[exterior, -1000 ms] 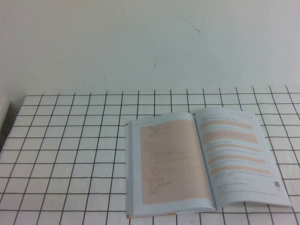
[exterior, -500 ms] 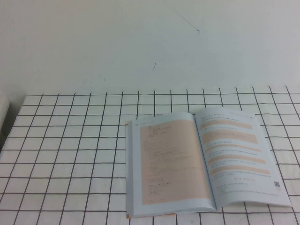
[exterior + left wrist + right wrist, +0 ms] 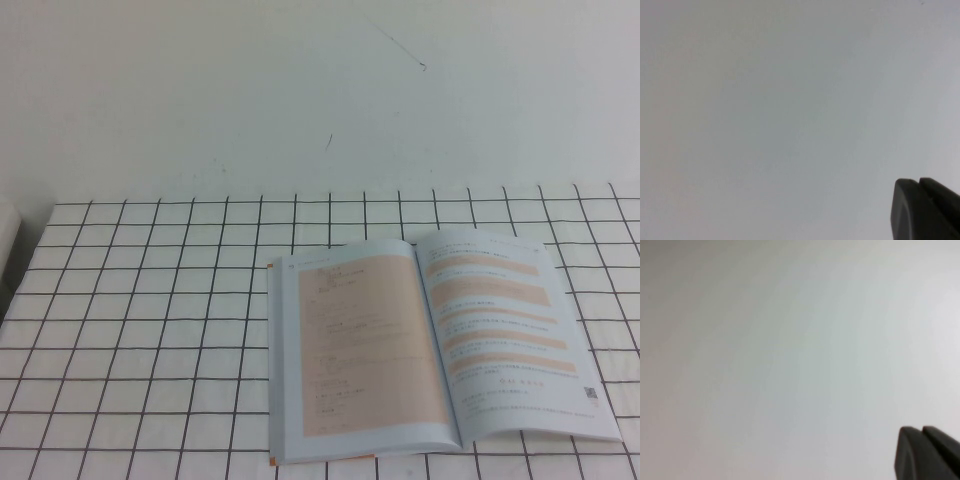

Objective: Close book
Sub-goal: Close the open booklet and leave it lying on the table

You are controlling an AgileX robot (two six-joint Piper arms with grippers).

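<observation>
An open book (image 3: 430, 345) lies flat on the checked tablecloth (image 3: 150, 330), right of centre and near the front edge. Its left page carries a large peach block, and its right page has peach bands of text. Neither arm appears in the high view. In the left wrist view, my left gripper (image 3: 919, 182) shows as two dark fingertips pressed together before a blank pale surface. In the right wrist view, my right gripper (image 3: 921, 430) looks the same, shut with nothing in it. The book appears in neither wrist view.
A white wall (image 3: 320, 90) rises behind the table. A pale object (image 3: 6, 235) sits at the table's far left edge. The cloth left of the book bears only its black grid lines.
</observation>
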